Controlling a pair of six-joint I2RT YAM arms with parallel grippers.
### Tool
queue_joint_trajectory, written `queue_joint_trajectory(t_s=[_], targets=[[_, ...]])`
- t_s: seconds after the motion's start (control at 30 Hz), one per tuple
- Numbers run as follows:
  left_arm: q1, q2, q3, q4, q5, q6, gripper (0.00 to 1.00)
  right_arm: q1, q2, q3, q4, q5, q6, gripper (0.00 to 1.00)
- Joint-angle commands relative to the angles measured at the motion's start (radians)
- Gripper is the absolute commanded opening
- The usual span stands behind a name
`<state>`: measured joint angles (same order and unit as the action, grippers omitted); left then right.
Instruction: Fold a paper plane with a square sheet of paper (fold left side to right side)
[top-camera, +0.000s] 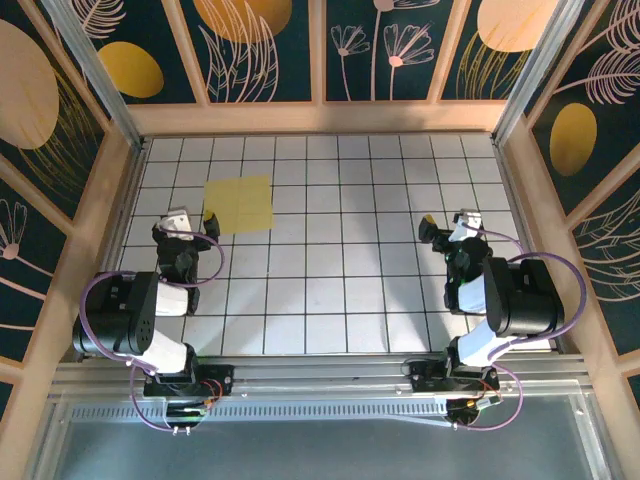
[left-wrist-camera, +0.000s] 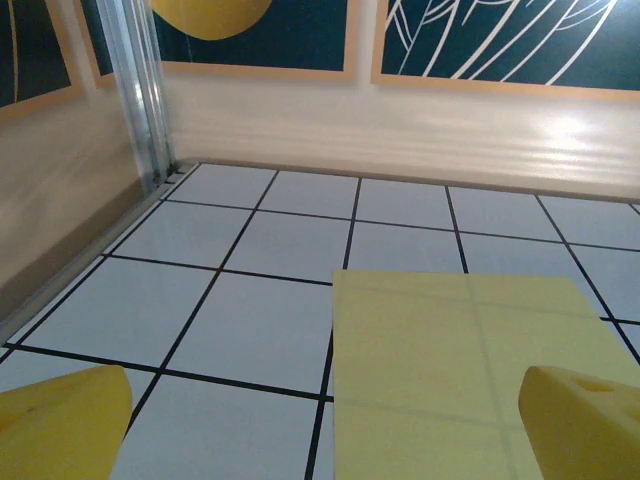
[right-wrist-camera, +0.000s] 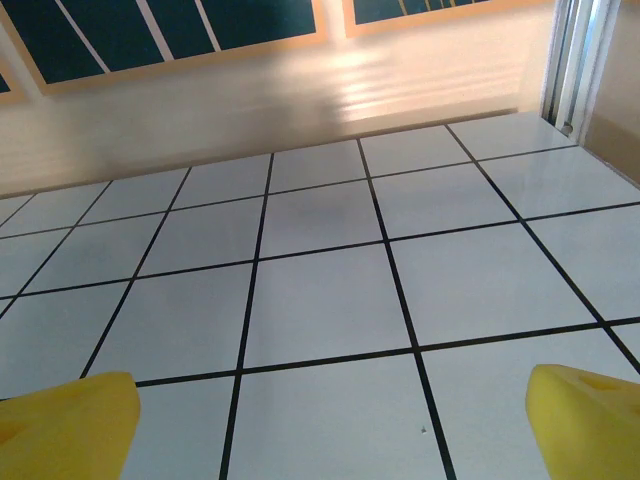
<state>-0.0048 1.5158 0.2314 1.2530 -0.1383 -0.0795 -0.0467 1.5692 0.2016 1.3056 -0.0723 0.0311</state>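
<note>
The left arm (top-camera: 140, 320) sits folded at the near edge, elbow bent back, wrist pointing forward and low over the counter; its jaws stand wide apart, yellow fingertips (left-wrist-camera: 65, 425) at either side, gripping nothing; the right arm (top-camera: 515, 295) mirrors that pose; its jaws gape just as wide, fingertips (right-wrist-camera: 585, 420) apart, empty too.

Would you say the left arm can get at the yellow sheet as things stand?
Probably yes: the square sheet of paper lies flat right by the open left gripper, with nothing on it or in between.
</note>
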Motion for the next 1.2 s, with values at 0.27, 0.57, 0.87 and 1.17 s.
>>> queue_joint_trajectory(t_s=[0.27, 0.57, 0.87, 1.17], targets=[[0.006, 0.0, 0.005, 0.016, 0.002, -0.011, 0.99, 0.006, -0.001, 0.009, 0.047, 0.014, -0.019, 0.99], [0.006, 0.001, 0.005, 0.016, 0.002, -0.012, 0.99, 0.005, -0.001, 0.011, 0.044, 0.019, -0.016, 0.99], [0.006, 0.001, 0.005, 0.016, 0.002, -0.011, 0.99, -0.004, -0.001, 0.015, 0.035, 0.007, -0.007, 0.99], [0.006, -0.112, 0.06, -0.169, -0.032, -0.024, 0.99, -0.006, -0.142, 0.011, -0.073, 0.047, 0.007, 0.99]])
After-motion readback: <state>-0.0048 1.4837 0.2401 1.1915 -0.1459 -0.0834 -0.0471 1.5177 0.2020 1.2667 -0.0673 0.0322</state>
